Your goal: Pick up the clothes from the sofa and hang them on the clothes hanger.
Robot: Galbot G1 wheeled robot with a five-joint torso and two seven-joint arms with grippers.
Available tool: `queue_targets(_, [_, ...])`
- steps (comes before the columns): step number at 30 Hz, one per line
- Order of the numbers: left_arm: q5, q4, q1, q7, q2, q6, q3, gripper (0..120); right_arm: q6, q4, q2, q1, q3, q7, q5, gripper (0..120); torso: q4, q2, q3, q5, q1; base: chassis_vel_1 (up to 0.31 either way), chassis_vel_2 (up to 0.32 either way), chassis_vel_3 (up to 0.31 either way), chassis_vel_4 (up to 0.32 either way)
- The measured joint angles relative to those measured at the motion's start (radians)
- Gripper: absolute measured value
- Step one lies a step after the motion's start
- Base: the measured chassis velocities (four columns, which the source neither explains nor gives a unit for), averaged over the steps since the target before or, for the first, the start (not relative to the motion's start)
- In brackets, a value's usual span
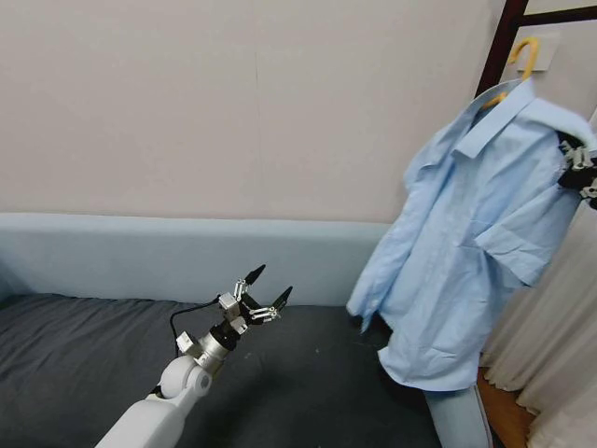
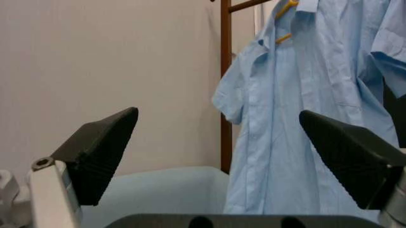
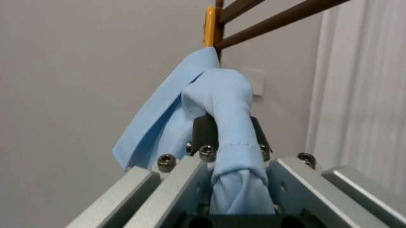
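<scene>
While the shirt (image 1: pixel 466 233) is hanging on the yellow hanger (image 1: pixel 522 56) at upper right, the right gripper (image 1: pixel 576 161) is clamping its shoulder; soft, light cloth, probably best held near the collar. The left gripper (image 1: pixel 264 287) is hovering, jaws apart, above the sofa (image 1: pixel 93 364), lower left.

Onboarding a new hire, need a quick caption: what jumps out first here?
The light blue shirt draped on a yellow hanger at the dark wooden rack, upper right. The right gripper at the right edge is clamped on its fabric, while the left gripper hovers open above the dark sofa seat.
</scene>
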Motion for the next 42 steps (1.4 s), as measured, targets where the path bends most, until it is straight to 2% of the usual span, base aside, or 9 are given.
queue_targets(5, [0.006, -0.006, 0.006, -0.015, 0.000, 0.000, 0.000, 100, 0.030, -0.085, 0.033, 0.039, -0.070, -0.015, -0.147, 0, 0.0002, 0.000, 0.000, 0.0002, 0.000, 0.000, 0.000, 0.000, 0.000])
queue_targets(8, [0.010, 0.014, -0.011, -0.018, -0.009, 0.000, 0.011, 100, 0.065, -0.138, 0.064, 0.045, -0.092, -0.035, -0.227, 0, 0.0007, 0.000, 0.000, 0.0003, 0.000, 0.000, 0.000, 0.000, 0.000])
queue_targets(14, [0.009, 0.075, -0.065, -0.025, -0.044, 0.002, 0.047, 100, 0.142, -0.257, 0.141, 0.061, -0.098, -0.075, -0.391, 0, -0.0005, 0.000, 0.000, 0.0004, 0.000, 0.000, 0.000, 0.000, 0.000])
queue_targets(18, [0.008, 0.109, -0.082, -0.026, -0.037, 0.003, 0.054, 100, 0.204, -0.373, 0.169, 0.147, -0.132, -0.114, -0.484, 0, -0.0002, 0.000, 0.000, 0.0001, 0.000, 0.000, 0.000, 0.000, 0.000])
queue_targets(23, [0.009, 0.112, -0.080, -0.032, -0.031, 0.003, 0.043, 100, 0.228, -0.469, 0.190, 0.271, -0.202, -0.139, -0.535, 0, 0.0007, 0.000, 0.000, 0.0001, 0.000, 0.000, 0.000, 0.000, 0.000])
queue_targets(27, [0.013, 0.110, -0.079, -0.042, -0.035, 0.004, 0.038, 100, 0.245, -0.535, 0.204, 0.369, -0.278, -0.153, -0.558, 0, 0.0001, 0.000, 0.000, 0.0000, 0.000, 0.000, 0.000, 0.000, 0.000])
queue_targets(29, [0.014, 0.110, -0.079, -0.043, -0.036, 0.004, 0.037, 100, 0.246, -0.538, 0.205, 0.374, -0.283, -0.154, -0.560, 0, 0.0001, 0.000, 0.000, -0.0001, 0.000, 0.000, 0.000, 0.000, 0.000])
queue_targets(39, [0.028, 0.111, -0.064, -0.058, -0.039, 0.000, 0.020, 100, 0.273, -0.606, 0.249, 0.477, -0.447, -0.199, -0.629, 0, 0.0000, 0.000, 0.000, 0.0002, 0.000, 0.000, 0.000, 0.000, 0.000])
queue_targets(42, [0.028, 0.116, -0.061, -0.060, -0.033, -0.005, 0.015, 100, 0.287, -0.657, 0.267, 0.561, -0.499, -0.200, -0.664, 0, 0.0001, 0.000, 0.000, 0.0003, 0.000, 0.000, 0.000, 0.000, 0.000])
